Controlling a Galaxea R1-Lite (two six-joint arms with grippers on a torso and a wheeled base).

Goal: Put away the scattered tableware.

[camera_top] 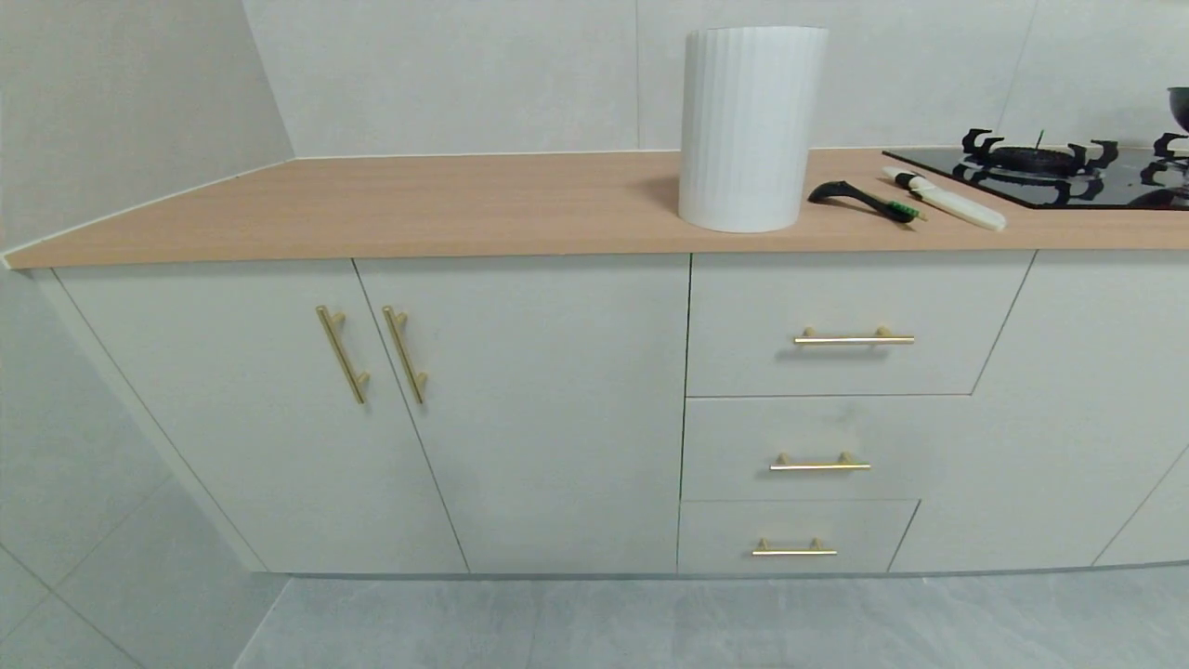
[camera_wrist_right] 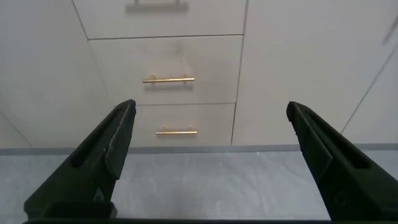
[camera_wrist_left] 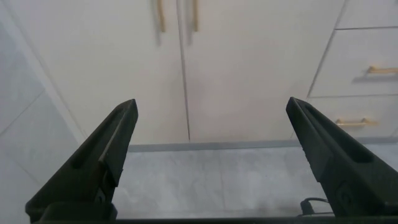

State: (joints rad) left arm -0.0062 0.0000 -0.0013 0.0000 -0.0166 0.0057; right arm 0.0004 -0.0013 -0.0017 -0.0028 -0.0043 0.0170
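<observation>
Soft, even light everywhere, bright and flat. The white ribbed canister [camera_top: 752,130] throws a faint shadow leftward on the surface [camera_top: 418,204]. The glossy black hob [camera_top: 1068,186] mirrors its burner grates [camera_top: 1033,154], and the surface's front edge bows toward the corners.

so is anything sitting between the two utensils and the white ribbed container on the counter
Nothing visible does: the black-handled utensil lies just beside the white ribbed container on bare countertop, with the white utensil beyond it.

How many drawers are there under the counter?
3, stacked one above another to the right of the cupboard doors: the top drawer, the middle drawer and the bottom drawer. More could be hidden past the picture's edge.
</observation>
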